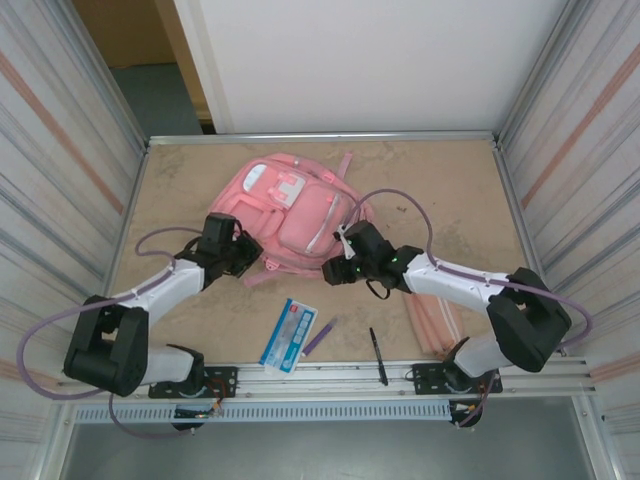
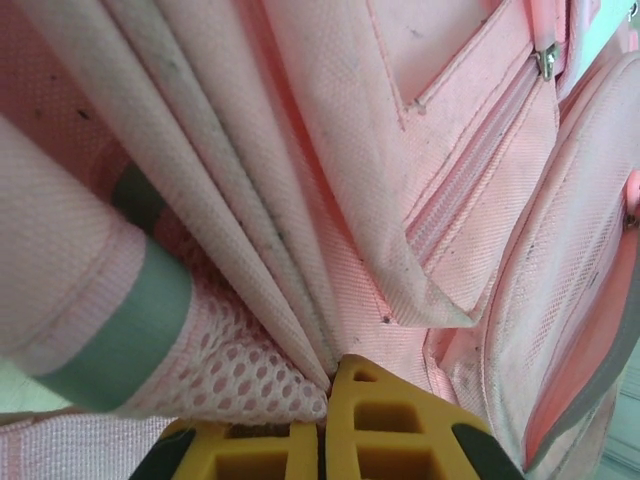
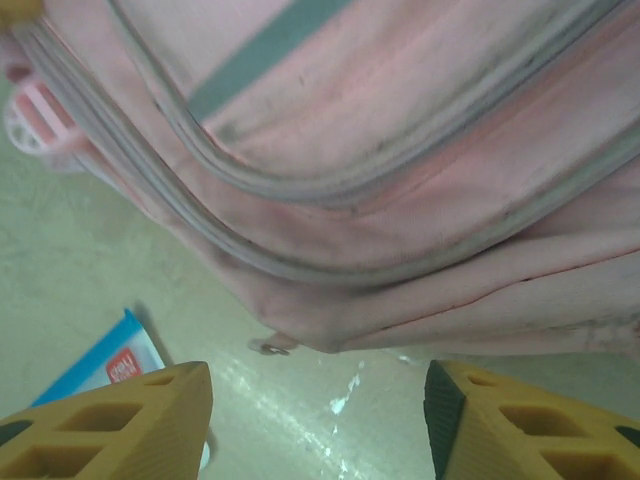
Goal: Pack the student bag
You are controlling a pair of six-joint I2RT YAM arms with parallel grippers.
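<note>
The left gripper's [image 2: 324, 402] yellow, ribbed plastic jaws are pressed together with only a thin slit between them, pinching a gathered bunch of folds of the student bag [image 2: 450, 150]. White open mesh and woven pink cloth with soiled grey piping converge right at their tips, and a zip line with a metal pull runs up and away beyond them. The right gripper [image 3: 318, 400] has its jaws spread wide and holding nothing. They hang just short of the bag's rounded lower edge, where soft pink fabric is ribbed by curved grey piping. Below these jaws lies the pale, scuffed surface [image 3: 120, 270], and beside the left jaw is the corner of a blue-and-white packet [image 3: 105, 365]. From above, the bag [image 1: 295, 205] lies flat on the surface between the two grippers and stretches away from them, front pockets up. The flat rectangular packet [image 1: 290, 335], a purple pen [image 1: 318, 337] and a slim black pen [image 1: 378, 355] lie behind the jaws, towards the arm bases.
</note>
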